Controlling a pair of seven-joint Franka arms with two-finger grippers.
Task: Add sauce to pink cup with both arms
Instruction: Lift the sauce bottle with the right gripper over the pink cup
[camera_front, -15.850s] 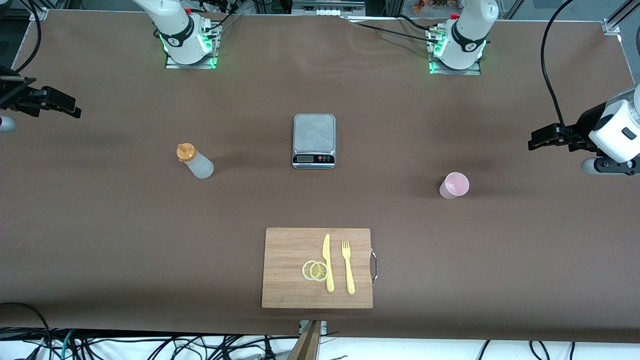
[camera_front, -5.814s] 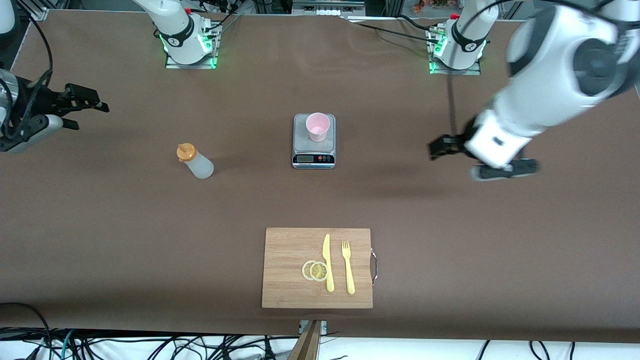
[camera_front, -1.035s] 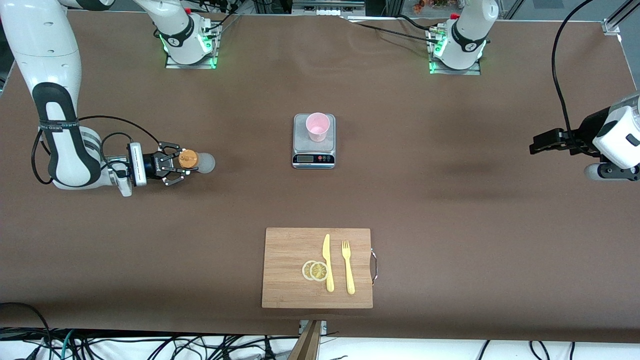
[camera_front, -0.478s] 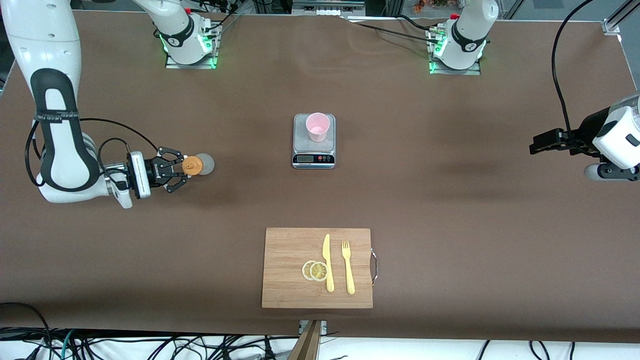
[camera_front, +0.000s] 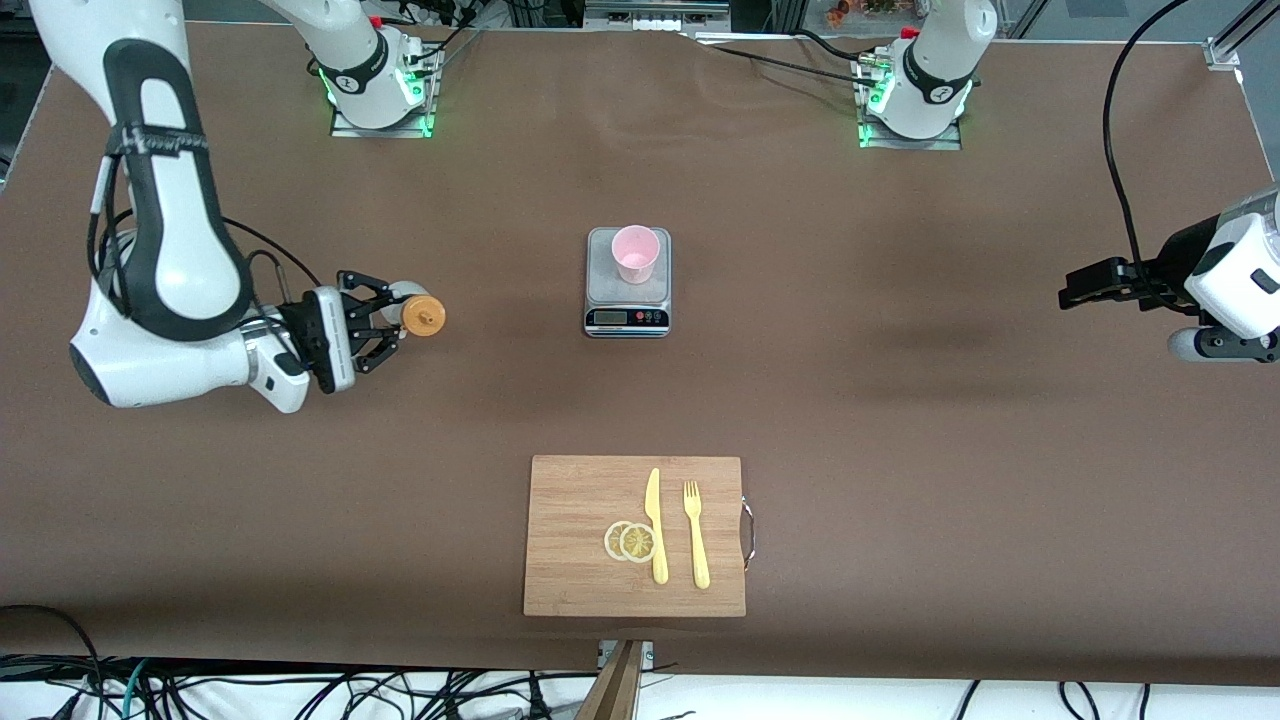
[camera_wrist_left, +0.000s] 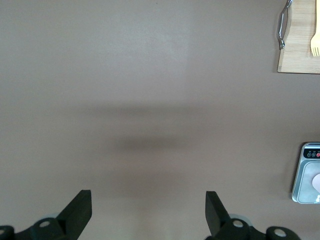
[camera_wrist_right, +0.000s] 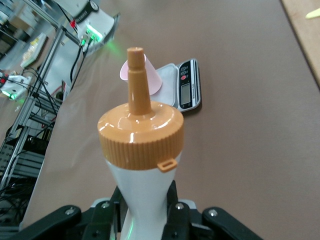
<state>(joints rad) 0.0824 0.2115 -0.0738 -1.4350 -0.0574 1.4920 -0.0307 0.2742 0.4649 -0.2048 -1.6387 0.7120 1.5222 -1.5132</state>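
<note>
Front view: right pincer (camera_front: 385, 322) clamped tight on sauce (camera_front: 415, 315), raised over bare tabletop (camera_front: 900, 450) toward the right arm's end. Bottle held at a slant, long axis tilted well off vertical, orange nozzle end higher than the base. Cup upright on scale (camera_front: 628, 318), mid-tabletop, well apart from the nozzle; right arm clearly the nearer one. Likely next: carry across, tip over rim. Left pincer (camera_front: 1080, 285) spread wide, empty, waiting at its own end.

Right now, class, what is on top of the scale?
The pink cup stands upright on the scale, above its display. The platform under the cup's base is covered.
</note>
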